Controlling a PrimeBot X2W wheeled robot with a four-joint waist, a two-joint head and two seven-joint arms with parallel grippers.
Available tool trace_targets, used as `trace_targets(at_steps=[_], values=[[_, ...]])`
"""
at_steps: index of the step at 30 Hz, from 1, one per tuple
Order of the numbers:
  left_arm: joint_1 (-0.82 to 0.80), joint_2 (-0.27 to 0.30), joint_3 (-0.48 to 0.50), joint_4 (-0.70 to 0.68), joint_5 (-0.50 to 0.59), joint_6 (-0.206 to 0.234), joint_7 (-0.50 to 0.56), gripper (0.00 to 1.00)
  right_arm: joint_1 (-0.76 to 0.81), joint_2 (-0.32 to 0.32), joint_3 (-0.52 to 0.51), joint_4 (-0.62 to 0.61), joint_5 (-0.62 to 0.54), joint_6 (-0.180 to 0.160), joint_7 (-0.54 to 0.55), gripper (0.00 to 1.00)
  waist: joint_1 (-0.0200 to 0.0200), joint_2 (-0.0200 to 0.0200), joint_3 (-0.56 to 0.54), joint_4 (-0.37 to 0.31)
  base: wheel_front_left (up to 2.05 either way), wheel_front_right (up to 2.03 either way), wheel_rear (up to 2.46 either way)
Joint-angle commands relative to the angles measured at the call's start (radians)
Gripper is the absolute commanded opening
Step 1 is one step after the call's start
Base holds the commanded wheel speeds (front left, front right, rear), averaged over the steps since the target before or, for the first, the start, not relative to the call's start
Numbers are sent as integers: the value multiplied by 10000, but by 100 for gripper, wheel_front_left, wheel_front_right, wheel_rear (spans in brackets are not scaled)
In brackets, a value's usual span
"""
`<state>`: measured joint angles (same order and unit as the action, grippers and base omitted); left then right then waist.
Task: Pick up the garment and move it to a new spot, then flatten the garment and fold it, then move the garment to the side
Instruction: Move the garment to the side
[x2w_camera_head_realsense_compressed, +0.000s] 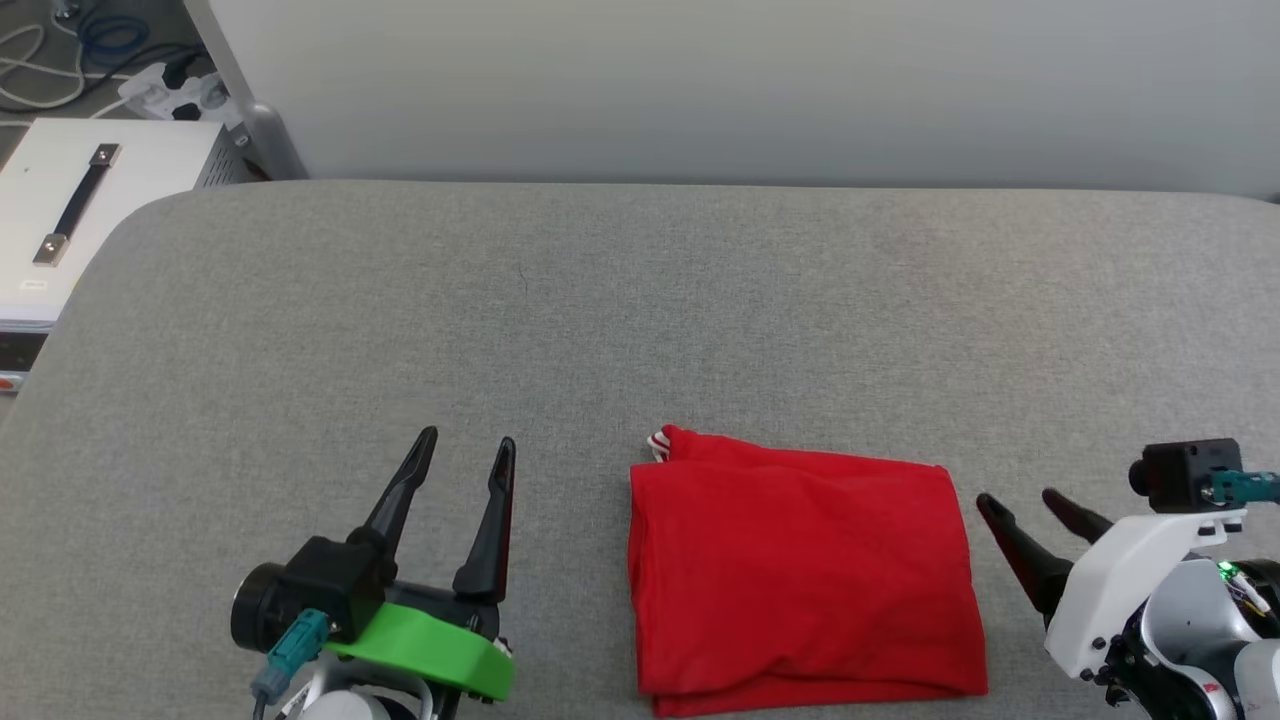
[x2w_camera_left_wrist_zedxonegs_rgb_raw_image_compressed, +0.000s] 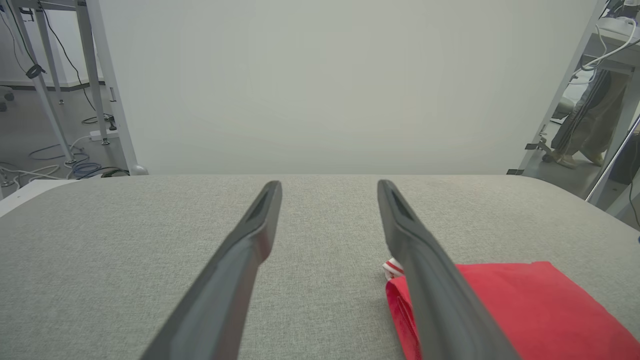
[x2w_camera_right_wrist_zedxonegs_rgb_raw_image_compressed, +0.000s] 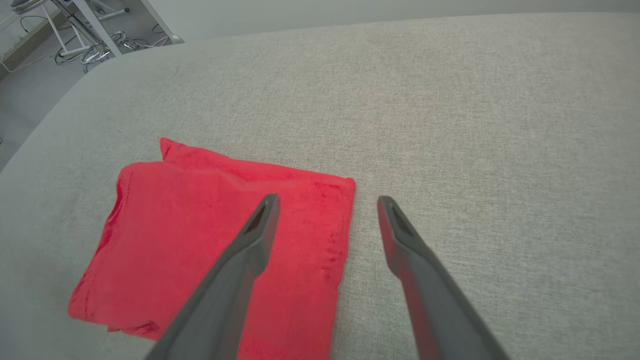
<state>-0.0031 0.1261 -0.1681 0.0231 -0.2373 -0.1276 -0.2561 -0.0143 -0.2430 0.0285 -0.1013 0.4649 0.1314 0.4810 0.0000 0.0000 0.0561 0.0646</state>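
The grey fabric worktop (x2w_camera_head_realsense_compressed: 640, 300) is carrying the folded red garment (x2w_camera_head_realsense_compressed: 805, 575) at 6 o'clock. The left tool (x2w_camera_head_realsense_compressed: 469, 438) at 7 and the right tool (x2w_camera_head_realsense_compressed: 1017, 498) at 4 are flanking it, both gaping and empty. A pale panel (x2w_camera_head_realsense_compressed: 700, 80) is standing behind at 12, and a white box (x2w_camera_head_realsense_compressed: 90, 200) and cables (x2w_camera_head_realsense_compressed: 60, 60) are lying at 10 to 11.

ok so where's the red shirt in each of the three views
Head view: the garment lies folded at bottom centre, slightly right.
Left wrist view: bottom right corner, partly behind a dark finger.
Right wrist view: lower left, partly behind a dark finger.
Shared landmark: the grey table's rounded far-left corner.
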Motion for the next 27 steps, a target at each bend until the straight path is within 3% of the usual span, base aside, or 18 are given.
trace_targets(at_steps=[1, 6, 10, 16, 27], values=[[-230, 45, -70, 7, 36, -31, -57, 100, -178, 56, -58, -92, 188, -7, 870, 100, 0, 0, 212, 96, 0, 0, 0], [-457, 59, -199, -2, 18, -31, -57, 100, -390, 397, -370, -288, -201, -7, 3815, 100, 0, 0, 562, 321, 0, 0, 0], [-627, 57, -317, 3, 2, -31, -57, 100, -630, 655, -592, -289, -678, -7, 4748, 100, 0, 0, 864, 559, 0, 0, 0], [-897, -38, -421, -19, -29, -31, -57, 100, -808, 1171, -864, 142, -1076, -7, 5195, 100, 0, 0, 1324, 925, 0, 0, 0], [-1162, -100, -467, -30, -28, -31, -57, 100, -798, 1343, -409, 1325, -1268, -7, 4911, 100, 0, 0, 1773, 1191, 0, 0, 0]])
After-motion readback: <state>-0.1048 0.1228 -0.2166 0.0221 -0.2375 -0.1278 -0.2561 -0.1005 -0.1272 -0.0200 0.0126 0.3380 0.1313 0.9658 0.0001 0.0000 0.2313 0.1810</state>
